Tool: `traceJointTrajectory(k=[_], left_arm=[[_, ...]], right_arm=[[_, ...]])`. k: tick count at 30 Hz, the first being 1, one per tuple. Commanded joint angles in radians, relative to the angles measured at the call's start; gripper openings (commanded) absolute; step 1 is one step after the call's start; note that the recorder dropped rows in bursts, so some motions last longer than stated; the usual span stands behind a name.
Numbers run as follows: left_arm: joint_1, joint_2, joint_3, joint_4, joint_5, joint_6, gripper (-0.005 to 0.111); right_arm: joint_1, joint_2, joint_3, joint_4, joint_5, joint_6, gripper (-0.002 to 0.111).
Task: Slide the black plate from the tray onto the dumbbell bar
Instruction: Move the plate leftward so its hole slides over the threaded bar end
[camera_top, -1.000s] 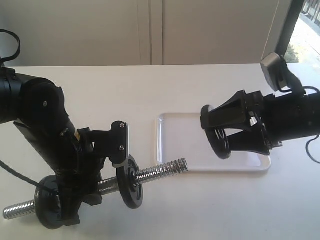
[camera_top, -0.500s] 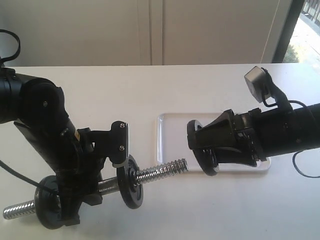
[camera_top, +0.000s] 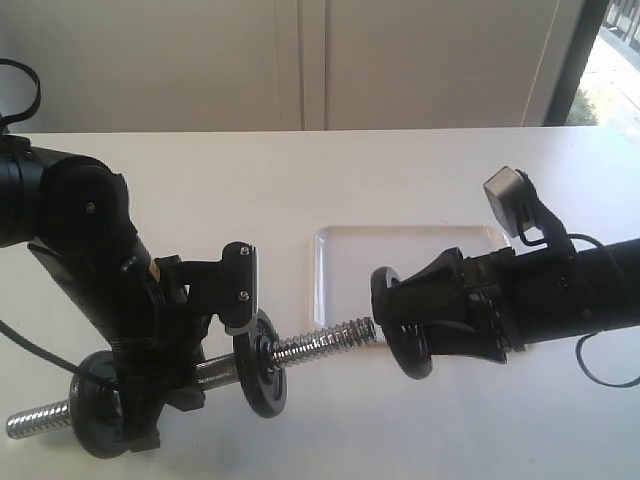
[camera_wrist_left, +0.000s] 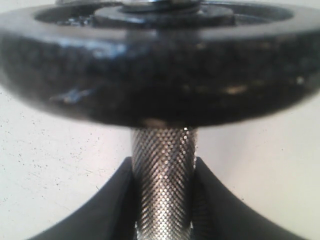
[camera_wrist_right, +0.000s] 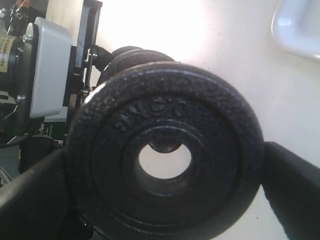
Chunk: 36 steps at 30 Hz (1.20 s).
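My left gripper (camera_top: 190, 380) (camera_wrist_left: 164, 200) is shut on the knurled middle of the dumbbell bar (camera_top: 330, 338) (camera_wrist_left: 164, 165) and holds it tilted above the table. The bar's threaded end points right. My right gripper (camera_top: 403, 322) (camera_wrist_right: 165, 165) is shut on the rim of the black plate (camera_top: 388, 300) (camera_wrist_right: 215, 150), which stands upright just right of that end. In the right wrist view the bar's tip shows at the top edge of the plate's centre hole. The white tray (camera_top: 345, 255) lies behind the plate, with nothing in it.
Two black discs sit on the bar: one (camera_top: 262, 365) (camera_wrist_left: 160, 75) right of my left gripper, one (camera_top: 100, 415) left of it. The left arm's bulk (camera_top: 80, 240) fills the left side. The white table (camera_top: 300, 170) reaches back to a wall.
My right gripper has carried the black plate left and down off the tray until its hole faces the bar's threaded tip. The left arm and the bar have not moved.
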Motion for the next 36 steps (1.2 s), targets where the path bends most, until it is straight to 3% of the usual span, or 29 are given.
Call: traceJointTrajectory(k=[1, 36], left_arm=[[-0.008, -0.052, -0.021, -0.055, -0.021, -0.005, 0.0], [-0.008, -0.052, -0.021, -0.055, -0.021, -0.005, 0.0]], right_arm=[[0.019, 0.018, 0.0, 0.081, 0.048, -0.037, 0.0], [0.098, 0.072, 0.0, 0.16, 0.048, -0.076, 0.0]])
